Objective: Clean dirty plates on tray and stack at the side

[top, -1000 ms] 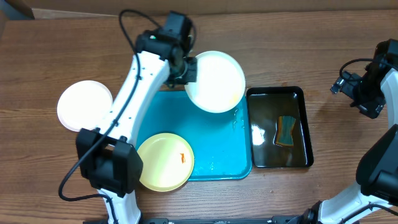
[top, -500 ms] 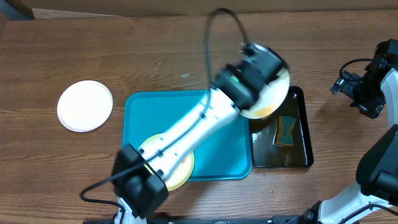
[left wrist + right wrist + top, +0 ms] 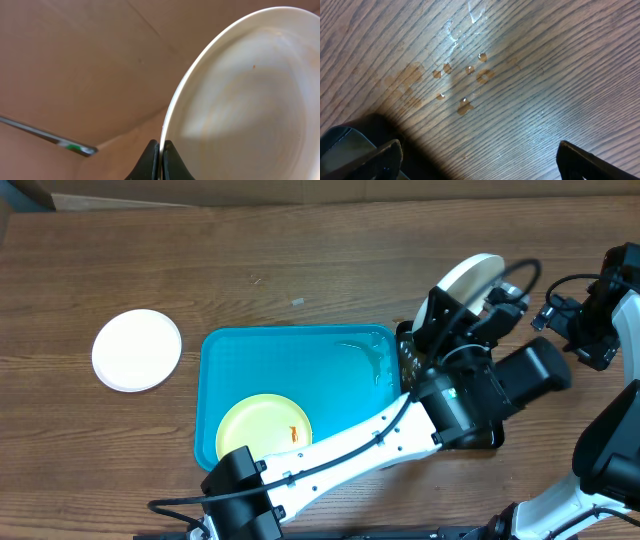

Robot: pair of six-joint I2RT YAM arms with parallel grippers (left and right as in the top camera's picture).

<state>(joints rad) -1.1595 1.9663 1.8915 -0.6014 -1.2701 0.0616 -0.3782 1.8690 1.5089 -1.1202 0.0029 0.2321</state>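
Observation:
My left gripper [image 3: 161, 150] is shut on the rim of a white plate [image 3: 240, 100], which has a tiny orange speck and faint smears. In the overhead view this plate [image 3: 470, 278] stands tilted on edge in the air above the far end of the black water tray [image 3: 404, 345]. A pale yellow plate [image 3: 262, 437] with an orange-red smear lies in the near left corner of the turquoise tray [image 3: 300, 360]. Another white plate [image 3: 137, 350] rests on the table left of the tray. My right gripper [image 3: 480, 162] hangs open over bare wood at the far right, holding nothing.
My left arm [image 3: 400, 435] stretches across the tray's near right corner and hides most of the black water tray. Water drops [image 3: 465, 75] lie on the wood under the right gripper. A wet patch [image 3: 365, 355] shows on the tray's far right.
The left arm has swung from the tray's far left side over to the black water tray, carrying the white plate, which now stands on edge. The right arm has not moved.

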